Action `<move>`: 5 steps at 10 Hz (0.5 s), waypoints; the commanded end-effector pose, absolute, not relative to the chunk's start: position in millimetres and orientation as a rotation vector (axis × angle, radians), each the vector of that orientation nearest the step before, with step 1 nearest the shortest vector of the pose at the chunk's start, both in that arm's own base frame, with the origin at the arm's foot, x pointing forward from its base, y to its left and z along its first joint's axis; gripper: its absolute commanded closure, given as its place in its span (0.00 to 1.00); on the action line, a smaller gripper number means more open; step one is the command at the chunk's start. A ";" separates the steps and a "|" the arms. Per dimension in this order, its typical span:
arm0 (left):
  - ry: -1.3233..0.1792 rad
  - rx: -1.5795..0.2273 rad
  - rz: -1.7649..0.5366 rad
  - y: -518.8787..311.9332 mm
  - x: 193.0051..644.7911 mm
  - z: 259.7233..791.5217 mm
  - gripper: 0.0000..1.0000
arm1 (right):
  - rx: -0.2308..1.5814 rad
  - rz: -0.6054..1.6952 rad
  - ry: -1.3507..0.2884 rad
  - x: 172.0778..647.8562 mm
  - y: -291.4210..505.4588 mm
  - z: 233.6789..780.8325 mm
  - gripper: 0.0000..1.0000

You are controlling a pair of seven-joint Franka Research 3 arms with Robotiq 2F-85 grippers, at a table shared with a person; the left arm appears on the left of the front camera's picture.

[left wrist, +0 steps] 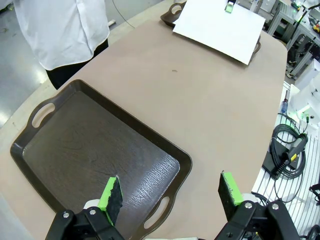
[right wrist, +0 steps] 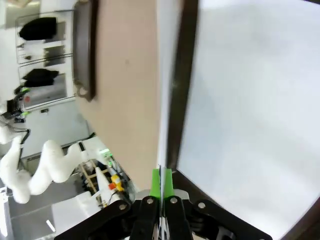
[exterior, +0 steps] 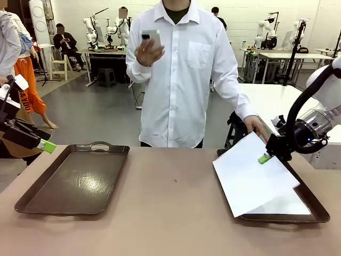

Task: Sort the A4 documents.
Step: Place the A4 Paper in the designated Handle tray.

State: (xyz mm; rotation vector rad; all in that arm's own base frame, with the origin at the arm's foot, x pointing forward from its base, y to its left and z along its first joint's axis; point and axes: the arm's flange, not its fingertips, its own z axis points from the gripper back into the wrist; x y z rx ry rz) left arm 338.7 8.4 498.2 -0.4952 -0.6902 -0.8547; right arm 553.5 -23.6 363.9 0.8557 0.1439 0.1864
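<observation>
Paper first: top A4 sheet [exterior: 253,176] sits lower right of the front view, lifted and skewed off the stack, its right edge raised, near corner hanging past the right tray's [exterior: 319,212] left rim over bare table [exterior: 170,213]. Right gripper [exterior: 265,158] is pinching that sheet at its right edge, pads pressed together with only the paper between them; in the right wrist view the green pads [right wrist: 162,184] meet flat at bottom centre with the thin edge sandwiched. An edge grip makes sense, a thin sheet can't be grabbed from the middle. At least one more sheet [exterior: 287,205] lies flat in the tray under it, count unclear. Person's hand [exterior: 257,128] rests at the tray's far end, just beside the gripper, likely steadying the tray or stack so only one sheet peels off. Their other hand [exterior: 149,50] holds a phone, upper centre. Left tray [exterior: 32,205], lower left, has nothing in it, the probable drop target. Left gripper [left wrist: 170,197] hovers above that tray's near handle, fingers spread, holding nothing, probably waiting to receive. Risk: sheet droops or slips mid-carry.
</observation>
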 end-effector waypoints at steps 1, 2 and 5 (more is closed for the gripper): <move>-0.707 -0.508 -0.867 9.9 339.8 495.5 0.00 | 0.725 0.166 0.140 573.7 -43.6 355.8 0.99; -0.707 -0.508 -0.867 9.9 339.8 495.5 0.00 | 0.670 0.170 0.106 578.1 -53.6 352.7 0.99; -0.707 -0.508 -0.867 9.9 339.8 495.5 0.00 | 0.606 0.147 0.066 582.9 -64.7 347.2 0.99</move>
